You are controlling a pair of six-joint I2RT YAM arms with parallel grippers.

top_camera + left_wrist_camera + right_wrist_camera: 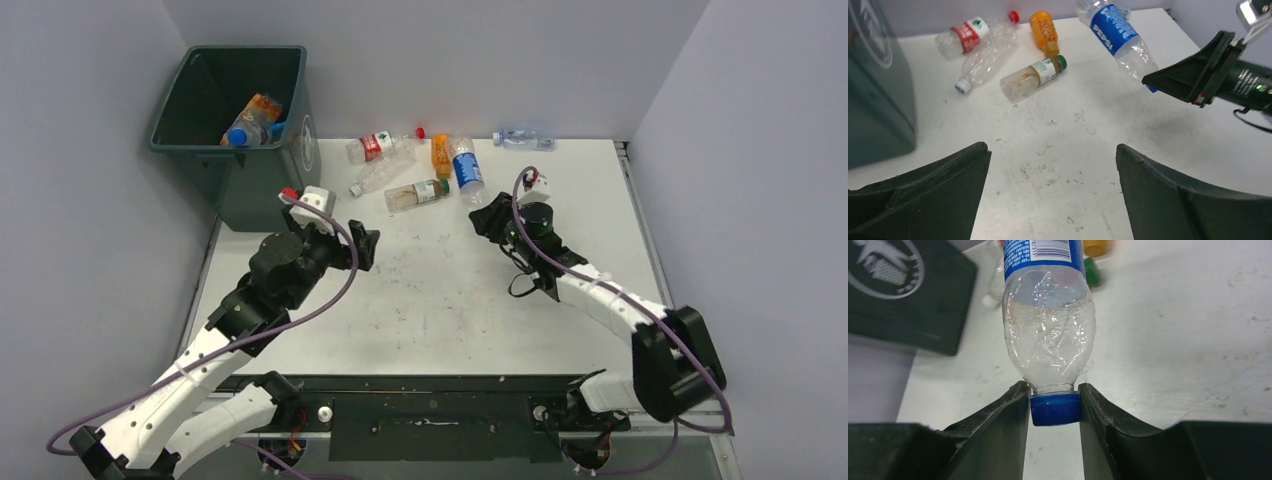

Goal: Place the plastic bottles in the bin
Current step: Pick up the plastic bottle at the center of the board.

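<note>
My right gripper (1054, 400) is shut on the blue cap of a clear blue-label bottle (1048, 340), which also shows in the top view (467, 170) and the left wrist view (1118, 37). My left gripper (1053, 150) is open and empty over the bare table, right of the bin (235, 130). On the table lie a red-label clear bottle (378, 146), a clear white-cap bottle (380, 172), a green-cap bottle (417, 194), an orange bottle (440, 154) and a clear bottle (525, 140) by the back wall. Bottles (252, 122) lie inside the bin.
The white table (430, 300) is flecked with small stains. Grey walls close it in at the back and sides. The bin stands on the table's far left corner. The right arm's black wrist (1218, 75) shows at the right of the left wrist view.
</note>
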